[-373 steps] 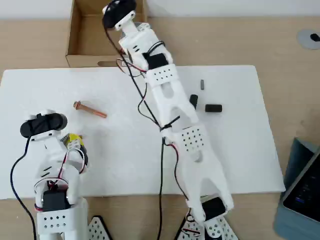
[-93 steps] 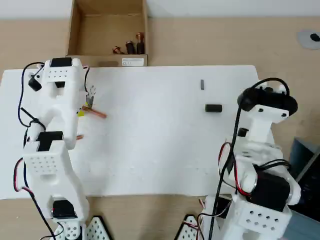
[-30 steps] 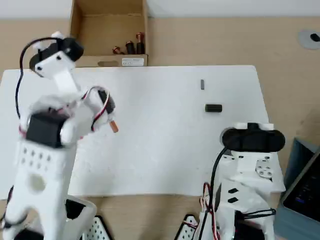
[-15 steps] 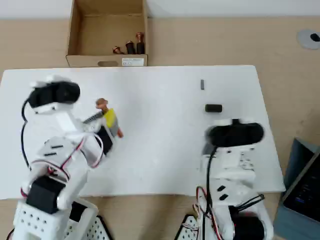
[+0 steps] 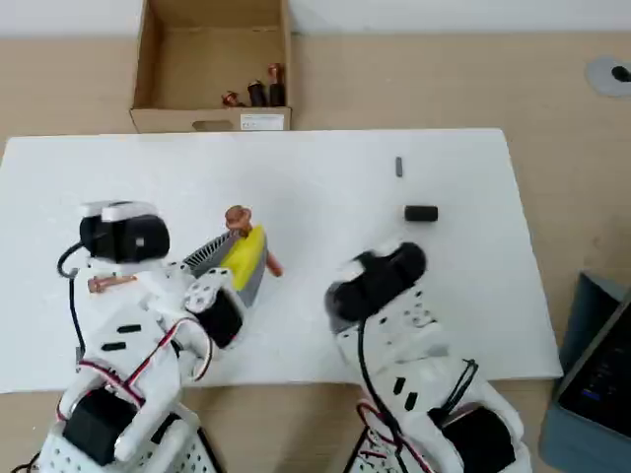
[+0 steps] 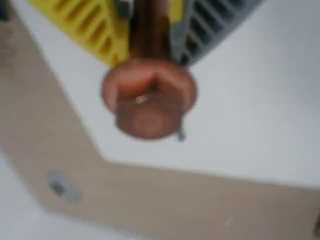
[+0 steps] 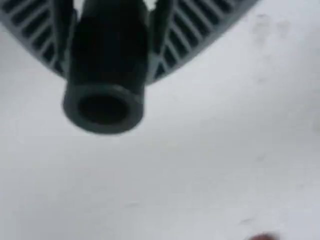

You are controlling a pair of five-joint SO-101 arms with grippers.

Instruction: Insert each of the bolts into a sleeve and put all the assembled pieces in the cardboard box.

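The left jaws are pinching a copper bolt [image 5: 238, 216] by its shank and hold it above the white mat [image 5: 325, 168]. It is well apart from the box [image 5: 148, 69], out past the box's right corner on the robot's side. The grip sits behind the head, which probably keeps the far end free to enter a bore. Seen from above, the bolt's long axis runs on a slant. Its head is on the side nearer the box, and its tip points away from the box towards the right arm. In the left wrist view the flanged head faces the camera.

The right jaws are clamped on the body of a black sleeve [image 7: 106, 75], farther from the box than the bolt. Its open bore is unobstructed and faces the right wrist camera, so its axis runs along the jaws. I cannot tell whether that axis is lined up with the bolt's.

A second sleeve [image 5: 421, 213] lies on the mat, well to the right of the box. Finished pieces [image 5: 256, 94] rest inside the box.
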